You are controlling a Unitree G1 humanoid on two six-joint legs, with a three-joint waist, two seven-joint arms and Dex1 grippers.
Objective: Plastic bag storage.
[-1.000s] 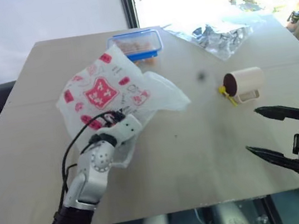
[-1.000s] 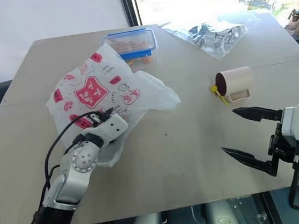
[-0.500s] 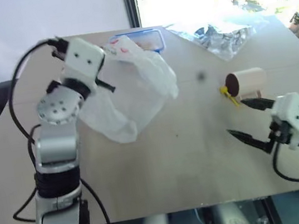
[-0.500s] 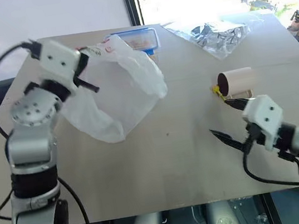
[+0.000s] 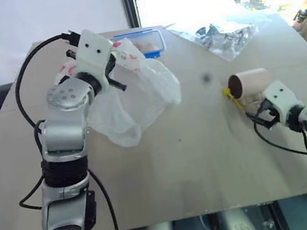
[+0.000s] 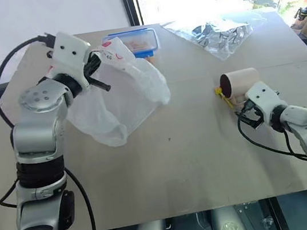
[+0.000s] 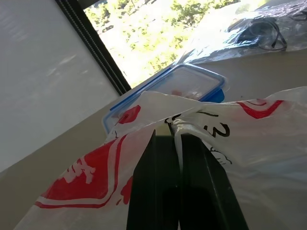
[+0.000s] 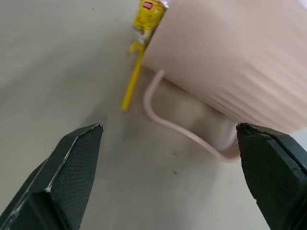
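Note:
The plastic bag (image 5: 138, 91), translucent white with red print, hangs from my left gripper (image 7: 177, 136), which is shut on a bunched fold of its upper edge, raised above the table's left half. A pale pink cup (image 5: 250, 82) lies on its side at the right, with a yellow item (image 8: 144, 28) sticking out at its dark mouth. My right gripper (image 8: 170, 134) is low over the table just before the cup, open wide. The cup's thin handle (image 8: 182, 129) lies ahead between the two fingers, which do not touch it.
A blue-lidded container (image 5: 143, 41) sits at the table's far edge behind the bag. A clear crinkly bag of dark and silvery items (image 5: 226, 37) lies at the far right. The table's near edge (image 5: 174, 213) runs below both arms.
My left gripper has lifted the plastic bag off the table and rolled level. My right gripper, still open, has moved forward and down to the cup.

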